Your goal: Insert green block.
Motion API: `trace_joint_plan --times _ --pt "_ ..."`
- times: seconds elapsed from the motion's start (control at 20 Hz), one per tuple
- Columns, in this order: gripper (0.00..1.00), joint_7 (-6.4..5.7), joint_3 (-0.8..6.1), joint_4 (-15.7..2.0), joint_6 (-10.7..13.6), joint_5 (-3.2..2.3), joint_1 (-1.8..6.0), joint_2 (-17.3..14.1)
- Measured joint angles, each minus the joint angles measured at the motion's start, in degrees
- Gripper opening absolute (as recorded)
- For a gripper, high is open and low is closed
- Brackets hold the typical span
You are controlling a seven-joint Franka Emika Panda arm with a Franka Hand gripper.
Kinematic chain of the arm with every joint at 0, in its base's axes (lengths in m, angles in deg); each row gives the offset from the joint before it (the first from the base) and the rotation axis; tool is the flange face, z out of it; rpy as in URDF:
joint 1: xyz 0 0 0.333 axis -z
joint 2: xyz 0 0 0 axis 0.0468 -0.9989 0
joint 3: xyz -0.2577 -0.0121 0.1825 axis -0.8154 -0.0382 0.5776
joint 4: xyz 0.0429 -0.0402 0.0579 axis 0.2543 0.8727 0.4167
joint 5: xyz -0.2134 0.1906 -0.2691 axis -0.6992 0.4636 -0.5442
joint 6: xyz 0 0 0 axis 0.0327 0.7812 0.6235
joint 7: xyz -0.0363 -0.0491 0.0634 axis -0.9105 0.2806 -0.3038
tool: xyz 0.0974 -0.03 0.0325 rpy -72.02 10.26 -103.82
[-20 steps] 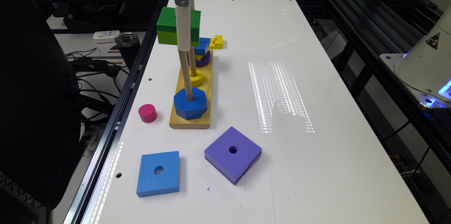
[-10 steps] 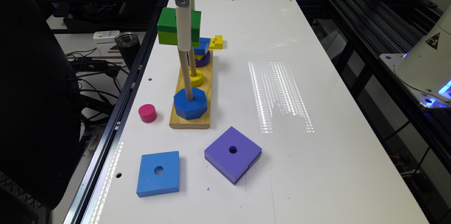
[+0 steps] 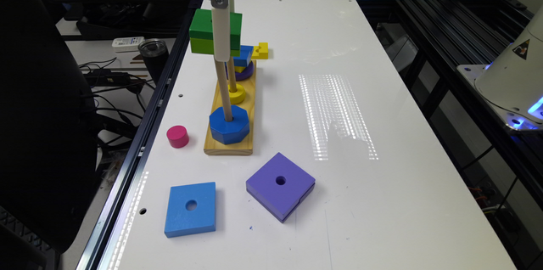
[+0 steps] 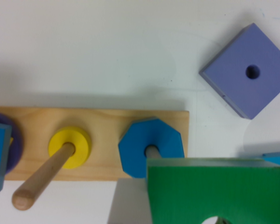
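Green block (image 3: 203, 32) held up in the air, well above the table (image 3: 382, 202), dark green layer over lime layer. In the wrist view the green block (image 4: 217, 191) sits close to the camera, its round hole at the frame edge, and partly overlaps the blue octagon (image 4: 151, 147) below.

Gripper (image 3: 220, 28) reaches down in front of the block; I cannot tell whether the fingers are apart or clamped on it.

Below: wooden base (image 3: 231, 142) with upright pegs. Nearest peg (image 3: 222, 91) carries the blue octagon (image 3: 229, 125); the next peg (image 4: 42, 179) carries a yellow ring (image 3: 236, 94). Further along the base, a purple piece (image 3: 246, 72) with a small blue block (image 3: 244, 55) on it.

On the table near the base: pink cylinder (image 3: 177, 136), flat blue square (image 3: 191, 208), purple square (image 3: 280, 185), small yellow piece (image 3: 261, 50).
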Motion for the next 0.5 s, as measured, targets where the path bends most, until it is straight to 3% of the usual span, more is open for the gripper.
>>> trace_joint_plan --times 0.5 --pt "0.0 0.02 0.0 0.0 -0.1 0.0 0.07 0.0"
